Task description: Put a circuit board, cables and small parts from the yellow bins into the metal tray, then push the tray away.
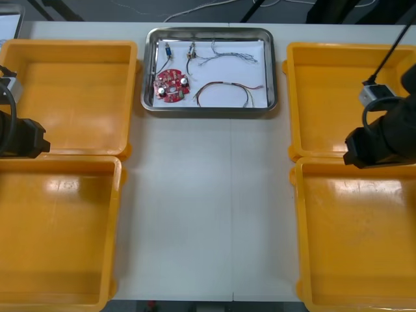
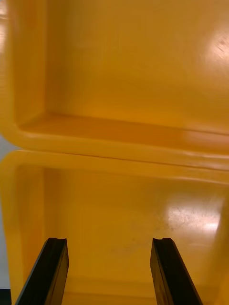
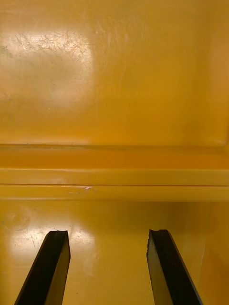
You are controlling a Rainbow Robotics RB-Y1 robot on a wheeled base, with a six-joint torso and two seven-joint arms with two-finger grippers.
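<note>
Arms flank the table, one on each side. The left arm (image 1: 19, 136) reaches in from the left edge above the line where the two left-hand yellow bins (image 1: 71, 91) meet. The right arm (image 1: 380, 140) mirrors it over the right-hand pair.

The left gripper (image 3: 109, 233) points down at a bare bin floor. Its fingers are spread wide with nothing between them, and the two bins' touching rims lie just beyond the tips. The right gripper (image 2: 109, 240) is likewise spread and holds nothing, over a bin floor beside a rim junction.

The metal tray (image 1: 209, 31), white inside, sits at the table's (image 1: 208, 214) far edge between the two far bins. It holds a round red circuit board (image 1: 171, 85), a blue and white cable (image 1: 237, 53), a red and yellow cable (image 1: 224, 91) and small metal parts (image 1: 191, 49).
</note>
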